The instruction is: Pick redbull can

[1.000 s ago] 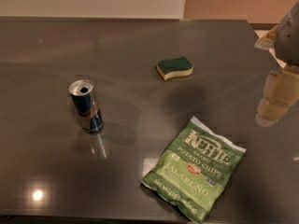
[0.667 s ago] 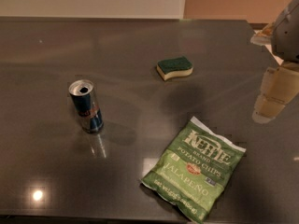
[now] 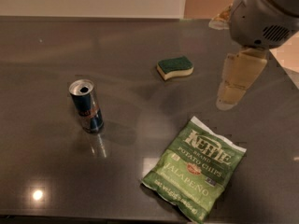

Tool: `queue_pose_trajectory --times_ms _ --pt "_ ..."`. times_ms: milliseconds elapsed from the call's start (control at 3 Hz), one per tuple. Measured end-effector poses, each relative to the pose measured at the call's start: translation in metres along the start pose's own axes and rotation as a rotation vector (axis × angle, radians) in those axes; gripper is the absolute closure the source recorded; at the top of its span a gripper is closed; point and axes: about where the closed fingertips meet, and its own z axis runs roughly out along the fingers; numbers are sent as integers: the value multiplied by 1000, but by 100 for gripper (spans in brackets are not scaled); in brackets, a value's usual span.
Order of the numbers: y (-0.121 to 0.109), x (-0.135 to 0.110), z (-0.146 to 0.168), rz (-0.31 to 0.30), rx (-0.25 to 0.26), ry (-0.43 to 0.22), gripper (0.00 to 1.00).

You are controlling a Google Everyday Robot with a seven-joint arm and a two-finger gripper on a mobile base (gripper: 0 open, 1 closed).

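The redbull can point(image 3: 87, 106) stands upright on the dark table point(image 3: 42, 55), left of centre. It is slim and blue-and-silver, with a reddish band and an opened silver top. My gripper point(image 3: 230, 96) hangs from the grey arm point(image 3: 264, 13) at the upper right. It is above the table, far to the right of the can and not touching it. It holds nothing that I can see.
A green Kettle jalapeño chip bag point(image 3: 196, 167) lies flat at the front right, just below the gripper. A green-and-yellow sponge point(image 3: 174, 67) lies behind the middle of the table. The table's right edge point(image 3: 287, 73) is close behind the gripper.
The arm and gripper have moved left, further in over the table and closer to the chip bag. The can, sponge and bag have not moved.
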Motion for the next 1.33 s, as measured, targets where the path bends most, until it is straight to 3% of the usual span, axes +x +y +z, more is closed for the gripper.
queue_pose_trajectory --times_ms 333,667,1333 --pt "3 -46 10 -93 -20 -45 0" --pt "8 -88 34 -149 -81 -86 0" --pt "7 -147 92 -184 -200 -153 0"
